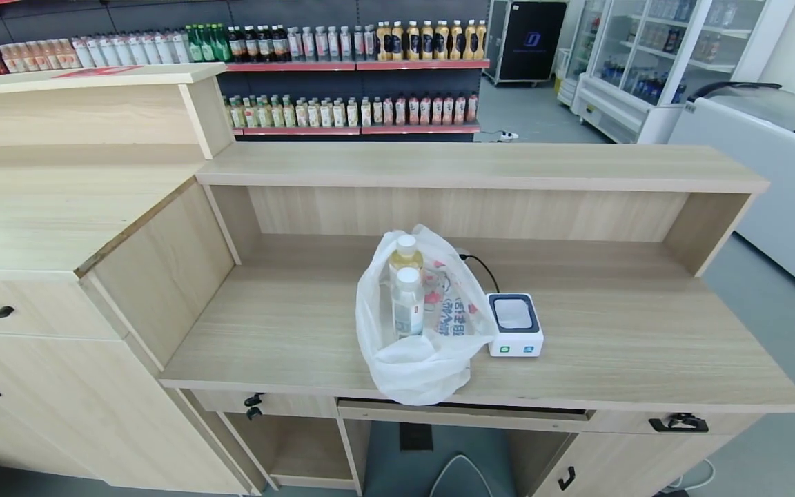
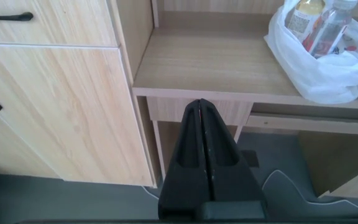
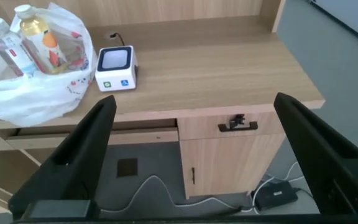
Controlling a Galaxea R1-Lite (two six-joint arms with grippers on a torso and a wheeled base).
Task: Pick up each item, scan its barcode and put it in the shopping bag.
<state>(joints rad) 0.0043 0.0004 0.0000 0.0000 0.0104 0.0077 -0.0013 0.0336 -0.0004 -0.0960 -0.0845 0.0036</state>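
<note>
Two bottles stand upright inside the soft, flimsy shopping bag at centre frame on the desk, just beside the scanner. The bottles look rigid and probably slick, best gripped mid-body. The left gripper holds its fingers clenched and empty; the right gripper is spread wide.

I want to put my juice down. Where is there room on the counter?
Two bare patches on the counter: one from the scanner to the right end, and one between the shopping bag and the left side wall. The middle is crowded: bag against scanner, cable behind.
</note>
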